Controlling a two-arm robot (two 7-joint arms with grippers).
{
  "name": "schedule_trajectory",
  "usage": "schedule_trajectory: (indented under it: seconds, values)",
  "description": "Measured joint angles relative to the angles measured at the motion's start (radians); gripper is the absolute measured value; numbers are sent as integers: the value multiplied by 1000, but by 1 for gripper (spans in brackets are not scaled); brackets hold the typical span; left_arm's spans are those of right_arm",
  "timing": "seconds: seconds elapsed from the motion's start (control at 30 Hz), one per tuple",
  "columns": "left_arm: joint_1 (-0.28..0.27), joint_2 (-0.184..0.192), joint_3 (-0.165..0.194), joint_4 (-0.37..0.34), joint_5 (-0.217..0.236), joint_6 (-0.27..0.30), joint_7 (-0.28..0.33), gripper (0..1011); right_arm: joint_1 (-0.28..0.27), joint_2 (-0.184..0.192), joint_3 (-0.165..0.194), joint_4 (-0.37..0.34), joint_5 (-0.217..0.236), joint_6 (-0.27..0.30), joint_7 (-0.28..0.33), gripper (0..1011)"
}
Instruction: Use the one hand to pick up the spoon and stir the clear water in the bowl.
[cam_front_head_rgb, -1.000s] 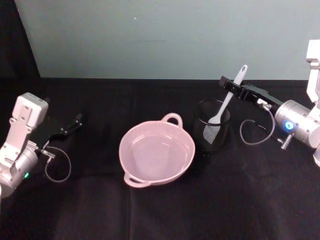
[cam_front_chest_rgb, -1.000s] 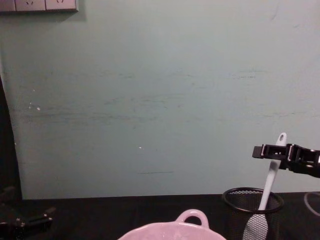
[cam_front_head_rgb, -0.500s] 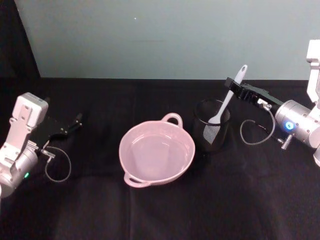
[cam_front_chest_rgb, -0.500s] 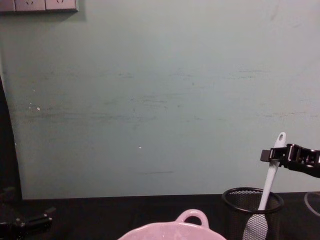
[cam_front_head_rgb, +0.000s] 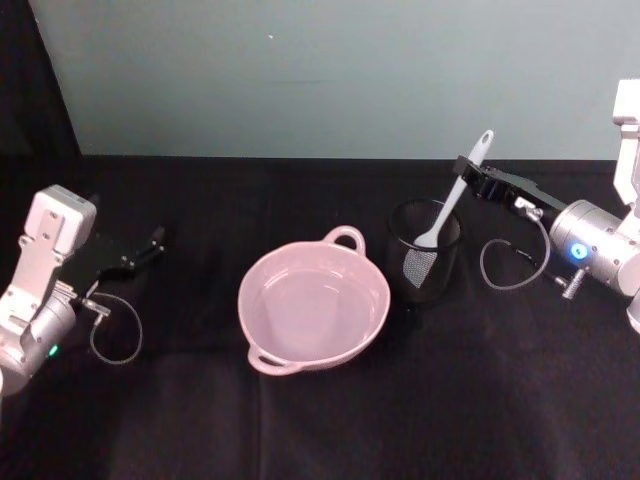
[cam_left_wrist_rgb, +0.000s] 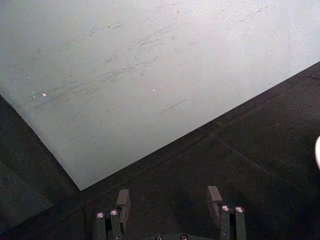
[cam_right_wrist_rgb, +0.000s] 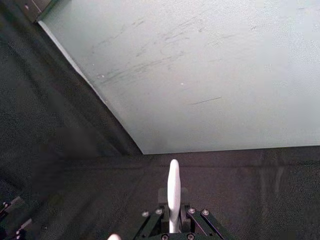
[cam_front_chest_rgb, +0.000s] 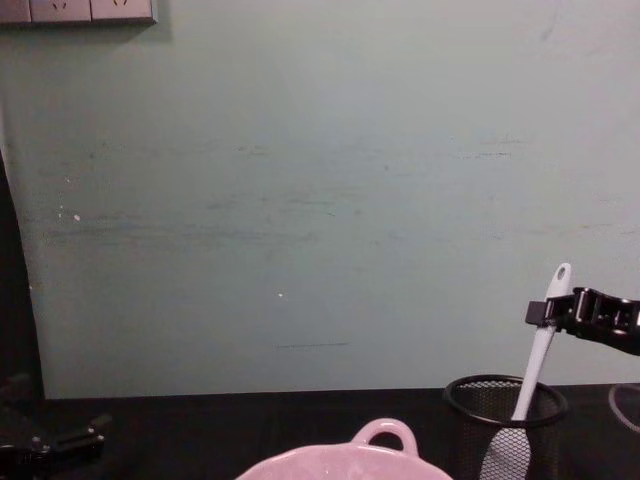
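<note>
Head view: the black right gripper (cam_front_head_rgb: 468, 172) had jaws clamped on the slim white plastic spoon (cam_front_head_rgb: 447, 208). With the grasp made, a straight lift from the black mesh cup (cam_front_head_rgb: 445, 265) seemed next.

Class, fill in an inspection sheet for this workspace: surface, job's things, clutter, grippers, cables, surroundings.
Surface: black cloth, flat.
Job's things: spoon stands tilted in the mesh cup, blade down; bowl holds clear water, beside the cup on the robot's left.
Clutter: nothing seen.
Grippers: right gripper shut on the spoon's handle above the cup; left gripper parked at the table's left, fingers open.
Cables: right cable loop and left cable loop, one by each arm.
Surroundings: pale green wall behind; sockets at its top left.
</note>
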Motion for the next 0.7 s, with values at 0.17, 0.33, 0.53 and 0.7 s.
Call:
schedule_trajectory:
  seconds: [0.17, 0.33, 0.53, 0.7]
  values:
    - [0, 0, 0, 0, 0, 0, 0, 1011, -28, 21, -2, -55, -52, -55, 0, 118]
    - [0, 0, 0, 0, 0, 0, 0, 1011, -64, 56, 6, -146, -113, -85, -16, 118]
    - [0, 0, 0, 0, 0, 0, 0, 1011, -90, 93, 35, -253, -133, -45, -49, 118]
    - [0, 0, 0, 0, 0, 0, 0, 1011, -107, 120, 67, -338, -121, -8, -49, 118]
